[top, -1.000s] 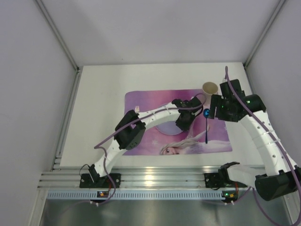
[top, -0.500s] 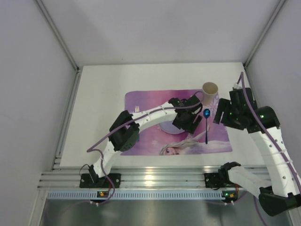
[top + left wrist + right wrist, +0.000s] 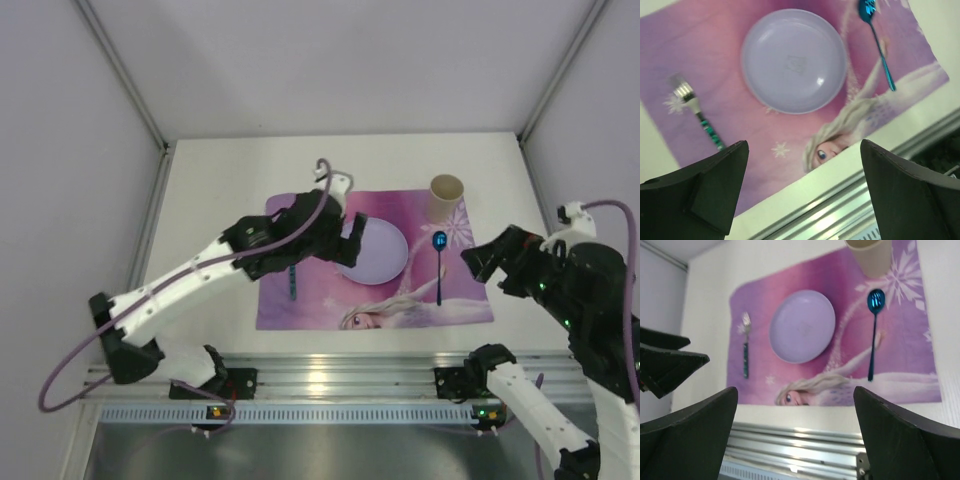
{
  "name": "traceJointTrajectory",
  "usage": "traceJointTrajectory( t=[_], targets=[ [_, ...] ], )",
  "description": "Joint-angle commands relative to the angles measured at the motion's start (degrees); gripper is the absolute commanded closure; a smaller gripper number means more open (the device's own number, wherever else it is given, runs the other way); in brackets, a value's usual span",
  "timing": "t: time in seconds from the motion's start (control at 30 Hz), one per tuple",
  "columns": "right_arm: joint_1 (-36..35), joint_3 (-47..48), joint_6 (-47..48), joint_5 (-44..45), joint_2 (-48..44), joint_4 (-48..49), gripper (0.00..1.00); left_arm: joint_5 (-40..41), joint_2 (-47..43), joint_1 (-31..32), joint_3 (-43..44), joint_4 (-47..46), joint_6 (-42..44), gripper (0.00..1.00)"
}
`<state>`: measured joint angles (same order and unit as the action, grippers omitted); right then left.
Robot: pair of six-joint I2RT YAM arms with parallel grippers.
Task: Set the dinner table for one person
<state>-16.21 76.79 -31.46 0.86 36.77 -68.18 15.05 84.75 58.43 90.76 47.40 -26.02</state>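
The white dinner table [image 3: 210, 200] carries a purple-pink princess placemat [image 3: 460, 300]. On the mat lie a lilac plate [image 3: 378, 252] in the middle, a green-handled fork [image 3: 292, 282] to its left and a blue spoon [image 3: 439, 262] to its right. A beige cup [image 3: 446, 197] stands upright at the mat's far right corner. My left gripper [image 3: 350, 238] hovers open over the mat's left part, holding nothing. My right gripper [image 3: 480, 262] hangs open off the mat's right edge, also with nothing in it. The left wrist view shows plate [image 3: 794, 60], fork [image 3: 700, 117] and spoon [image 3: 879, 45] below.
A ribbed aluminium rail [image 3: 330, 380] runs along the near edge, with both arm bases bolted to it. Grey walls enclose the table on the left, back and right. In the right wrist view the left arm's fingers [image 3: 670, 365] show at the left edge.
Both arms have drawn back and risen: the left one swung left off the plate, uncovering most of the plate and the fork's handle, the right one pulled away from the cup toward the near right. Both jaws widened.
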Motion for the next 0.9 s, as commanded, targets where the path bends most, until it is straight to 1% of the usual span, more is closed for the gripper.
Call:
traceJointTrajectory(
  t=[0.0, 0.03, 0.07, 0.1, 0.13, 0.17, 0.23, 0.27, 0.3, 0.4, 0.47, 0.53, 0.7, 0.8, 0.87],
  targets=[
    [0.56, -3.48, -5.95, 0.61, -5.90, 8.67, 0.00, 17.96, -18.78, 0.19, -11.79, -5.89, -2.44, 0.01],
    [0.56, -5.15, -7.02, 2.11, -6.97, 9.99, 0.00, 21.83, -24.31, 0.19, -20.71, -9.22, -2.19, 0.02],
    [0.56, -8.56, -7.55, 3.60, -7.76, 10.70, 0.00, 26.91, -35.07, 0.10, -24.98, -16.04, -0.10, 0.02],
    [0.48, -10.42, -8.26, 3.36, -8.99, 11.75, 0.00, 29.14, -43.27, 0.10, -30.85, -17.33, 0.09, 0.02],
    [0.47, -10.44, -8.35, 3.36, -9.35, 11.76, 0.00, 30.99, -43.35, 0.10, -32.12, -17.16, -0.26, 0.01],
    [0.56, -11.05, -8.53, 3.70, -9.79, 11.67, 0.00, 32.75, -47.27, 0.10, -32.31, -15.16, -1.56, 0.01],
    [0.56, -12.54, -8.96, 5.46, -11.46, 10.27, 0.00, 36.97, -48.01, 0.10, -30.13, -6.04, -3.41, 0.01],
    [0.48, -12.98, -9.05, 7.55, -12.16, 9.48, 0.00, 38.81, -47.66, 0.10, -28.99, -2.61, -6.82, 0.02],
    [0.56, -13.16, -9.32, 8.44, -13.21, 7.82, 0.00, 42.13, -47.40, 0.10, -26.36, 4.74, -9.46, 0.02],
    [0.56, -14.39, -8.79, 9.42, -15.49, 6.75, 0.00, 44.80, -47.75, 0.10, -22.84, 10.42, -16.24, 0.01],
    [0.56, -15.36, -8.27, 9.59, -16.20, 5.70, 0.00, 46.91, -47.31, 0.10, -21.42, 15.87, -20.88, 0.02],
    [0.56, -15.71, -8.18, 9.51, -16.38, 4.38, 0.00, 47.18, -46.00, 0.10, -19.66, 18.24, -21.53, 0.02],
    [0.56, -16.15, -7.56, 8.54, -16.29, 2.79, 0.00, 47.18, -43.18, 0.10, -17.73, 19.58, -22.23, 0.02],
    [0.56, -17.38, -3.96, 5.65, -17.26, 4.11, 0.00, 47.00, -42.21, 0.10, -17.29, 19.58, -23.02, 0.02],
    [0.56, -16.50, -2.91, 5.99, -17.00, 3.24, 0.00, 46.65, -41.69, 0.10, -17.29, 19.49, -23.20, 0.02]
  ],
)
